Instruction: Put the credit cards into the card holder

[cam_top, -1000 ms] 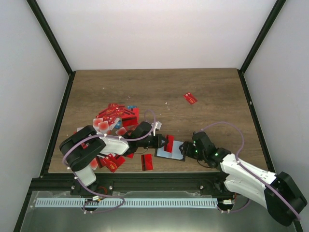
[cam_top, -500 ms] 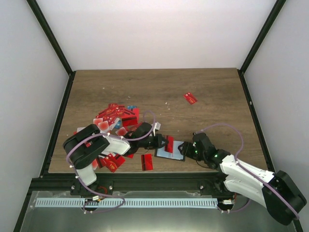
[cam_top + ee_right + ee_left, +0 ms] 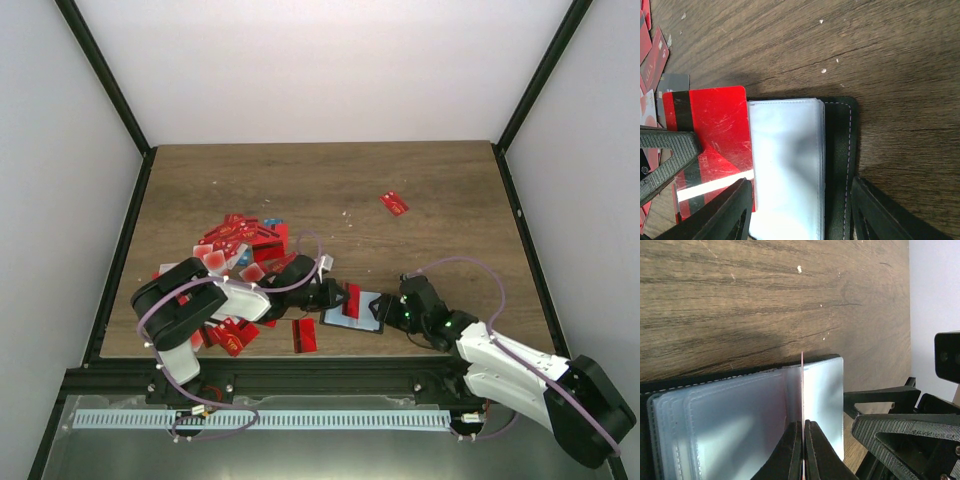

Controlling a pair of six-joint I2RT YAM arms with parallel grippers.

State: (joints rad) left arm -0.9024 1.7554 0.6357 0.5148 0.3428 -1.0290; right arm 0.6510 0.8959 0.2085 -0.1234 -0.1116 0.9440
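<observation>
My left gripper (image 3: 803,450) was clamped on a red card (image 3: 710,150) edge-on at the card holder (image 3: 837,165) sleeves; right gripper (image 3: 800,210) straddled it, jaws apart (nearer).

Both arms have white link shells, black joints, ribbed black jaws, and looping lilac cables along them.

Black card holder (image 3: 358,313) lying open near front edge, clear sleeves (image 3: 785,165) fanned upward. 1 red card (image 3: 710,150), dark-striped, standing on edge at sleeves. Remaining red cards (image 3: 240,245) heaped leftward; 2 (image 3: 394,204) apart, one at back right of centre, one at front edge just left of the holder.
</observation>
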